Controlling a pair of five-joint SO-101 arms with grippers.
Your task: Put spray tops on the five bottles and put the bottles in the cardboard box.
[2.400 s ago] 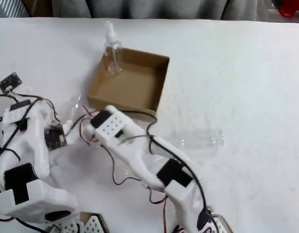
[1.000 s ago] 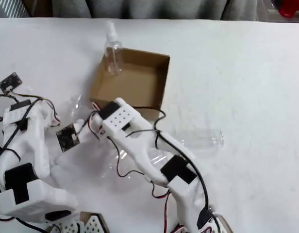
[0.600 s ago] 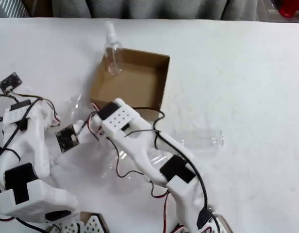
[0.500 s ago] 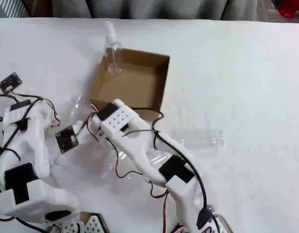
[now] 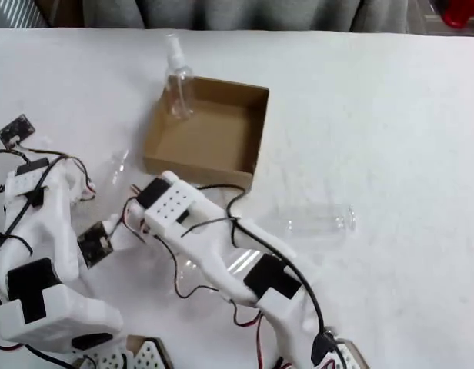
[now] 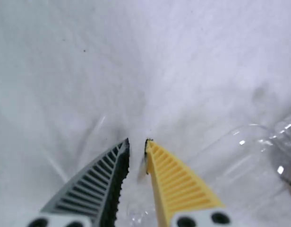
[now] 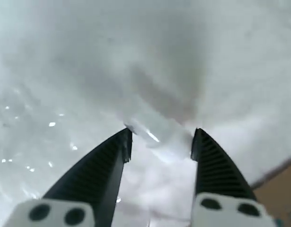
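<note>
Right wrist view: right claw (image 7: 160,136) spread, spray top (image 7: 149,135) between tips; left claw (image 6: 137,141) nearly pressed together, bottle (image 6: 252,158) beside.

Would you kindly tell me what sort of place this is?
Likely a robotics test bench: two wired arms on a white table, with a box and clear bottles.

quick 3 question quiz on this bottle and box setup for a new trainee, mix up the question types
1. An upright bottle stands at the far left corner of the cardboard box. What is on its neck?
2. True or false: five bottles lie flat inside the box.
3. The right gripper is: A open; B shut tight; C clamped on the box wall.

Key: 1 a spray top; 2 false; 3 A.
</note>
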